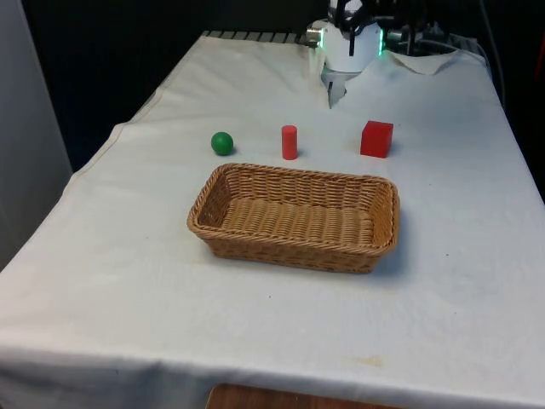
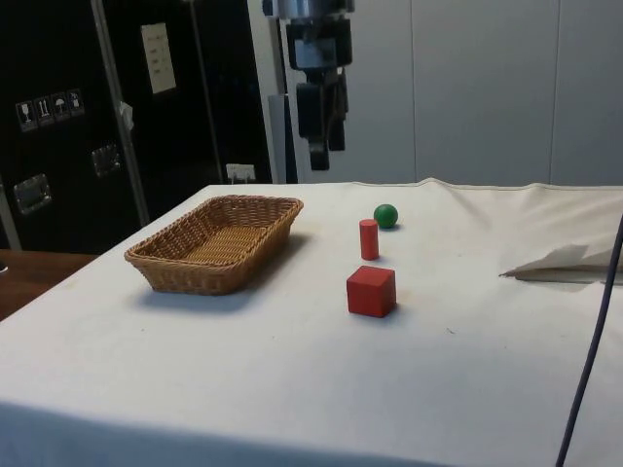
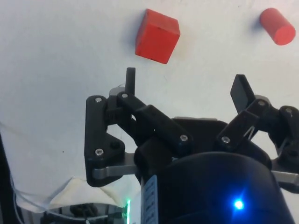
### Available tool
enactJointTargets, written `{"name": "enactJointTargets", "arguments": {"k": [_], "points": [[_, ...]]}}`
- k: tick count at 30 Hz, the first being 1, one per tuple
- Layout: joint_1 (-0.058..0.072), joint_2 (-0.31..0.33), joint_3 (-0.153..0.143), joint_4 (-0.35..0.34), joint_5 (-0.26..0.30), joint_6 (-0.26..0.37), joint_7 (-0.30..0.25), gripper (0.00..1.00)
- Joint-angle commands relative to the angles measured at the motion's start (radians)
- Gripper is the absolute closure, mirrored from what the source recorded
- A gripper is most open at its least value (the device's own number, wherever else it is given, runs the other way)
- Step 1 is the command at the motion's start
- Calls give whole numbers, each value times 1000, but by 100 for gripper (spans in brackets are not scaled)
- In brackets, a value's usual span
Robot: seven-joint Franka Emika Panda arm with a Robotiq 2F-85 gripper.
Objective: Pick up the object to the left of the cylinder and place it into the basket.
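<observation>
On the white-clothed table (image 1: 460,281) three small things stand in a row: a green ball (image 1: 221,143) at the front view's left, a red cylinder (image 1: 289,142) upright in the middle, and a red cube (image 1: 376,139) at the front view's right. The ball, which sits to the left of the cylinder in that view, rests on the cloth near the cylinder but apart from it, untouched. A wicker basket (image 1: 387,223), oblong and with nothing in it, lies on the nearer side of the row, just before the ball and cylinder. The side view sets the same things in depth: the cube (image 2: 371,290) nearest, the cylinder (image 2: 368,239) behind it, the ball (image 2: 385,216) farthest, and the basket (image 2: 164,274) off to one side of them. That view also shows the gripper (image 2: 322,151) hanging well above the table, clear of everything, which the front view gives only as a white and black shape at the table's far end. In the wrist view the gripper (image 3: 186,88) has its fingers (image 3: 130,81) spread wide apart with nothing between them, and the cube (image 3: 157,36) and the cylinder (image 3: 277,26) lie on the cloth beyond their tips.
</observation>
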Motion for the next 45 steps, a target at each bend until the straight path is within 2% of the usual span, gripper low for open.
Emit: {"name": "enactJointTargets", "arguments": {"k": [1, 2, 3, 11, 12, 13, 21, 22, 23, 30, 31, 32, 37, 39, 40, 41, 45], "points": [[-4, -8, 6, -18, -20, 25, 20, 0], [0, -1, 1, -10, -1, 11, 3, 0], [-4, -9, 7, -27, -22, 36, 23, 0], [-5, 0, 20, -112, -31, 149, 45, 0], [0, -4, 14, -105, -10, 128, 23, 0], [-5, 1, 21, -118, -31, 158, 46, 0], [-4, 26, 27, -165, -24, 223, 62, 0], [0, 20, 24, -164, -10, 210, 44, 0], [-4, 30, 28, -168, -23, 229, 66, 0], [-5, 60, 27, -185, -24, 271, 108, 0], [0, 56, 25, -183, -10, 254, 91, 0], [-4, 65, 27, -187, -24, 277, 114, 0], [-3, 92, 28, -202, -24, 318, 149, 0], [-3, 101, 28, -206, -24, 330, 159, 0], [0, 93, 26, -202, -10, 310, 137, 0], [-3, 106, 29, -208, -24, 338, 165, 0], [-1, 133, 31, -220, -21, 376, 194, 0]]}}
